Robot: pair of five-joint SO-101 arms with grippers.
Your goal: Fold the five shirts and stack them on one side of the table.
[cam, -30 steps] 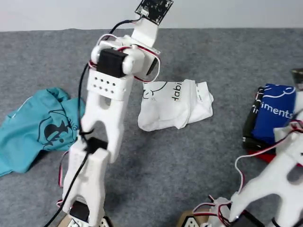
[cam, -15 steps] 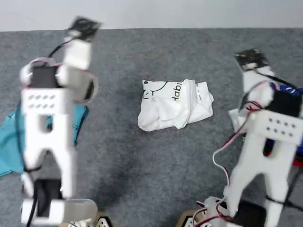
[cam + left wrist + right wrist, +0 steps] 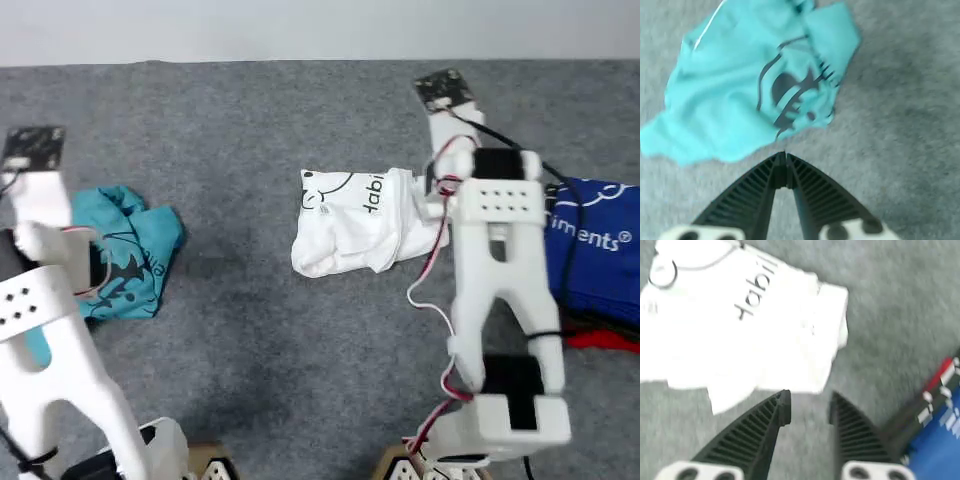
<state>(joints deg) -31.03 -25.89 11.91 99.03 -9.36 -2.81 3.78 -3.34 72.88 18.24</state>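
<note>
Left tool [image 3: 785, 162]: clenched, ribbed black fingers meeting at their tips, nothing between them. It hangs over bare counter [image 3: 300, 350], just beside the lower edge of the teal shirt [image 3: 755, 85].

Right tool [image 3: 809, 402]: released, with a clear gap between its two ribbed black fingers and nothing in them. It sits over the counter at the edge of the white shirt [image 3: 740, 325], not touching it.

Teal shirt [image 3: 130, 250]: left side of the counter. Soft, crumpled, irregular outline, dark print facing up, unfolded.

White shirt [image 3: 365, 220]: mid-counter. Roughly bunched into a lumpy rectangle with loose, uneven edges and dark lettering on top.

Blue shirt [image 3: 595, 250]: right edge of the counter. Folded flat, white lettering on top, lying on a stack; a red layer [image 3: 600, 340] shows beneath it, and the right wrist view shows a dark layer [image 3: 910, 425] between them.

Counter surface: grey, matte, with a felt-like nap.
</note>
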